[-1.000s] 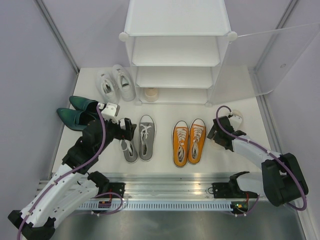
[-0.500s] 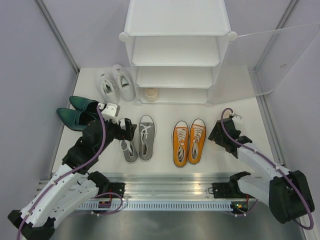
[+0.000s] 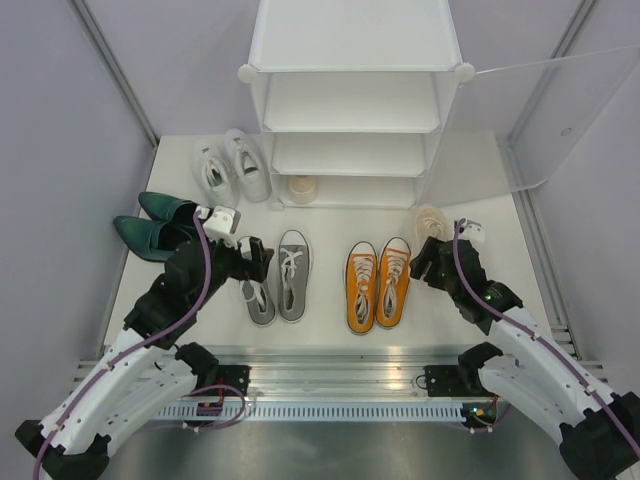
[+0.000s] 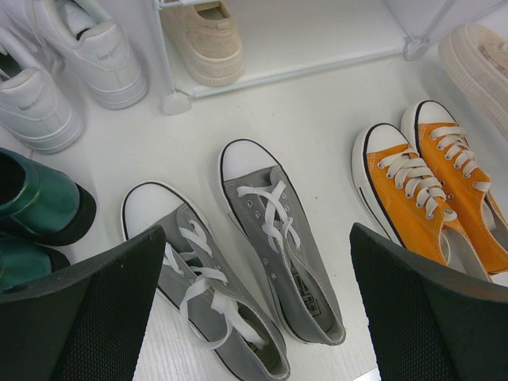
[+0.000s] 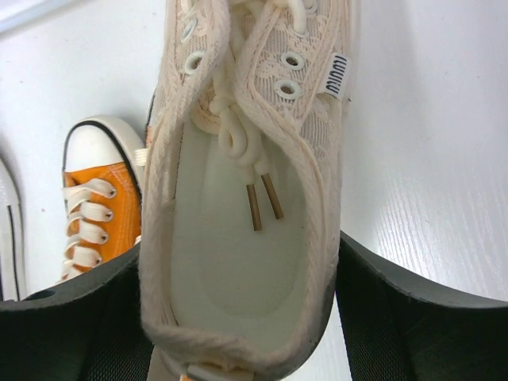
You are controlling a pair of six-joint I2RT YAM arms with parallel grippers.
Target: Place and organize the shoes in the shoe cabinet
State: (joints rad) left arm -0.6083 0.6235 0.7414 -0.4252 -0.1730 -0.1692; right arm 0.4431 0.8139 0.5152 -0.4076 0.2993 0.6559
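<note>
Side tag (image 5: 336, 75) on the cream shoe (image 5: 238, 190) has dark letters, too unclear to read for sure. Insole print on the grey lace-ups (image 4: 278, 238) is unreadable too. Your right gripper (image 3: 434, 248) is clamped on the cream shoe's heel, fingers (image 5: 63, 317) pressed to both sides. The shoe's long axis runs near-to-far, toe toward the shoe cabinet (image 3: 350, 35), just off its right front corner and beside the orange lace-ups (image 3: 378, 283). It's lifted off the tabletop (image 3: 330, 225). Your left gripper (image 4: 255, 309) hangs over the grey lace-ups, fingers wide apart, holding nothing. The second cream shoe (image 4: 208, 40) sits inside the shoe cabinet, lowest level, left end.
</note>
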